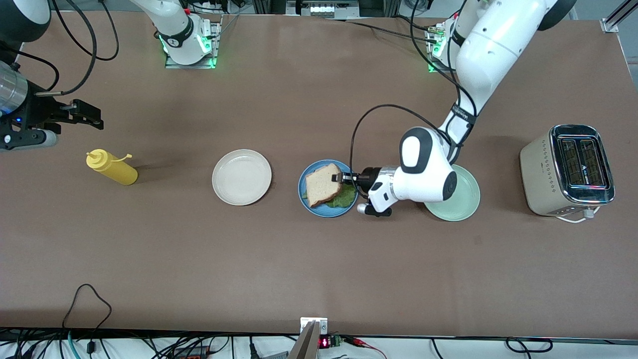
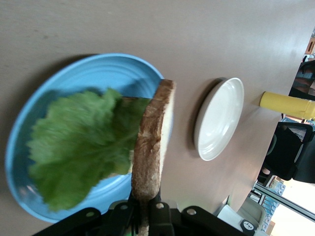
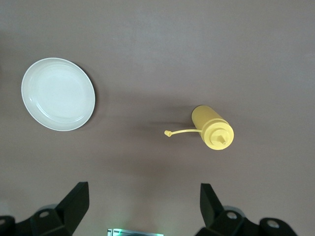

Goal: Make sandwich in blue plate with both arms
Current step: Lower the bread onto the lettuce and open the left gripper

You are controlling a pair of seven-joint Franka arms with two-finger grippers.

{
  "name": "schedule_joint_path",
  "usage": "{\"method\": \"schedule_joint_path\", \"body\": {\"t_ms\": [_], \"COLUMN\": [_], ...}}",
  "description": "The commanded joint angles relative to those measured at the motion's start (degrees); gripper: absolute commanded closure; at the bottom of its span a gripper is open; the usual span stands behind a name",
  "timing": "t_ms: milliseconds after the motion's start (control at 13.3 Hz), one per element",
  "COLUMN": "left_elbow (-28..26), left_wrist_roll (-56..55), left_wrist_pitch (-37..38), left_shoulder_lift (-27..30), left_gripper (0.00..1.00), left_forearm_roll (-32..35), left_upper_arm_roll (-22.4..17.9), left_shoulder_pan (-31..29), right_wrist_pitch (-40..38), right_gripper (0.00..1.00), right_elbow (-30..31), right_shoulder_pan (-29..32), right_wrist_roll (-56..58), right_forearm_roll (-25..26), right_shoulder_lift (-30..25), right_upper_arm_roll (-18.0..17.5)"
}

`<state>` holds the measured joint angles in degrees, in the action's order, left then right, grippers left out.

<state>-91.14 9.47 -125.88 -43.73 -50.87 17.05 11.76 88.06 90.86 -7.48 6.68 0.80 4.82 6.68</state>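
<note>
The blue plate (image 1: 324, 213) sits mid-table and also shows in the left wrist view (image 2: 98, 73). A crinkled green lettuce leaf (image 1: 344, 198) lies on it (image 2: 78, 142). A sliver of bread shows under the leaf's edge; the rest of that slice is hidden. My left gripper (image 1: 340, 178) is shut on the crust edge of a light-brown bread slice (image 1: 323, 185) and holds it tilted over the lettuce and plate. The left wrist view shows the gripper (image 2: 146, 202) and the slice (image 2: 150, 142) edge-on. My right gripper (image 1: 97, 115) is open and empty (image 3: 143, 191), waiting above the table at the right arm's end.
A cream-white plate (image 1: 241, 177) lies beside the blue plate toward the right arm's end. A yellow squeeze bottle (image 1: 112, 168) stands upright near the right gripper. A mint-green plate (image 1: 461, 202) lies partly under the left arm. A toaster (image 1: 568, 169) stands at the left arm's end.
</note>
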Motion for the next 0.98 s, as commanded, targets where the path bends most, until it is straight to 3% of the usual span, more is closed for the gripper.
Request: {"method": "schedule_joint_path", "body": {"t_ms": [0, 150, 451, 751, 902], "left_elbow": [0.8, 1.1, 1.7, 0.6, 0.9], "left_wrist_roll": [2.4, 2.5, 2.2, 0.1, -4.5], "left_wrist_pitch": [-0.2, -0.3, -0.3, 0.4, 0.4], "left_shoulder_lift": [-1.2, -1.6, -0.1, 5.3, 7.3], "left_gripper": [0.53, 0.0, 0.0, 0.0, 0.0], "left_forearm_roll": [-1.8, -1.9, -1.1, 0.1, 7.8], "left_upper_arm_roll": [-0.3, -0.4, -0.4, -1.5, -1.6], "left_shoulder_pan": [-0.2, -0.2, -1.9, -2.7, -2.7], "right_wrist_pitch": [-0.5, -0.4, 2.6, 2.4, 2.7], "right_gripper": [0.0, 0.0, 0.0, 0.0, 0.0], "right_elbow": [-0.2, 0.2, 6.2, 6.3, 6.3], "right_shoulder_pan": [-0.4, -0.7, 1.1, 2.5, 2.4], "right_wrist_roll": [-2.4, -6.6, -6.1, -3.8, -4.0], "right_forearm_roll": [0.7, 0.6, -0.2, -0.2, -0.2], "right_shoulder_lift": [-0.2, -0.5, -4.2, -4.3, -4.3], "right_upper_arm_roll": [0.1, -0.1, 0.4, 0.5, 0.4]}}
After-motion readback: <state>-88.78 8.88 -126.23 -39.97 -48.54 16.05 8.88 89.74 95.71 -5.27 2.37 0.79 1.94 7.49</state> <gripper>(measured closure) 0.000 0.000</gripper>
